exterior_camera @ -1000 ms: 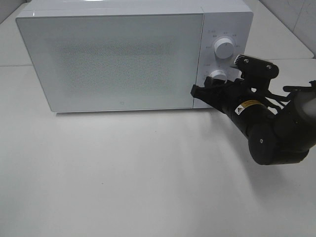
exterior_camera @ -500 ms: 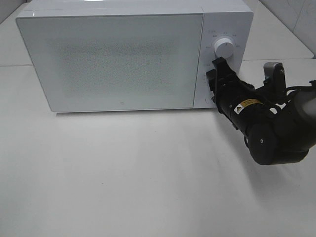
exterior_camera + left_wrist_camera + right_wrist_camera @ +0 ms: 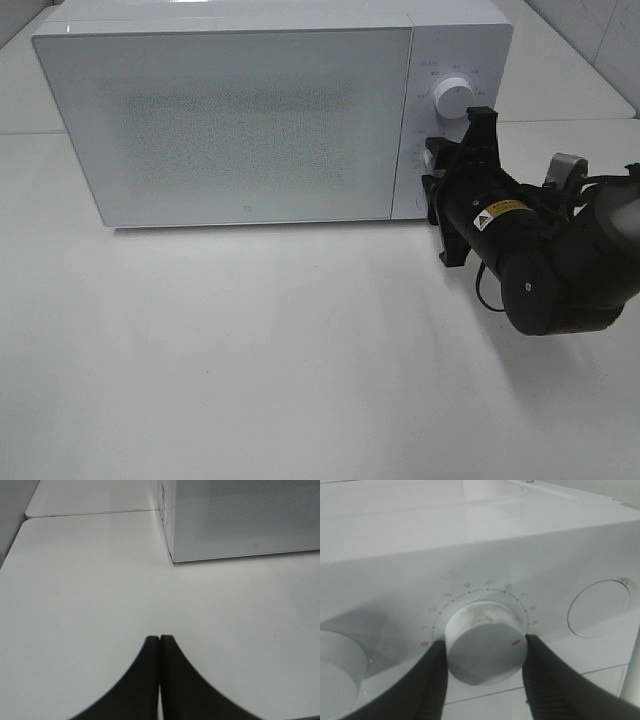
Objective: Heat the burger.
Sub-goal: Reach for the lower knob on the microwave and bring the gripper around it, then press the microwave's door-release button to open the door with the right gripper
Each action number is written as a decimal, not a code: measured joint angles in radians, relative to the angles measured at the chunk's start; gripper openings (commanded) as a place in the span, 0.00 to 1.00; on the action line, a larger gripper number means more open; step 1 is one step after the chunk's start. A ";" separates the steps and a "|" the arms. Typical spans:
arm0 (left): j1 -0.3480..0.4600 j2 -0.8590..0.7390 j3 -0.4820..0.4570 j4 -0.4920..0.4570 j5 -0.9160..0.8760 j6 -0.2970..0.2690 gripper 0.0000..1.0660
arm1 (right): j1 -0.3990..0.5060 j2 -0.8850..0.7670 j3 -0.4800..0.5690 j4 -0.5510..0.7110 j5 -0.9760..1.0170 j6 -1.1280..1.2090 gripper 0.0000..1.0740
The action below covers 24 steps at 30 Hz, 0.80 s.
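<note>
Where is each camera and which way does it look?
High: above, looking down at microwave and table; right arm shows.
Left wrist: on left arm, looking along the table to the microwave; shut left gripper shows.
Right wrist: on right arm, facing the panel; right gripper clamps the knob.
Shared: all see the microwave; high and right wrist see the right gripper.

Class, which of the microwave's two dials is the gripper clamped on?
The lower dial, ringed by numbers: the right gripper clamps both its sides. The upper dial stands free.
</note>
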 measured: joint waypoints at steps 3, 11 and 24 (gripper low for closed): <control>0.000 0.000 0.000 0.000 0.000 0.000 0.00 | 0.000 0.000 0.000 0.002 0.000 -0.005 0.11; 0.000 0.000 0.000 0.000 0.000 0.000 0.00 | 0.001 0.000 0.000 0.015 0.007 -0.025 0.59; 0.000 0.000 0.000 0.000 0.000 0.000 0.00 | 0.000 -0.010 0.024 0.004 0.030 -0.233 0.68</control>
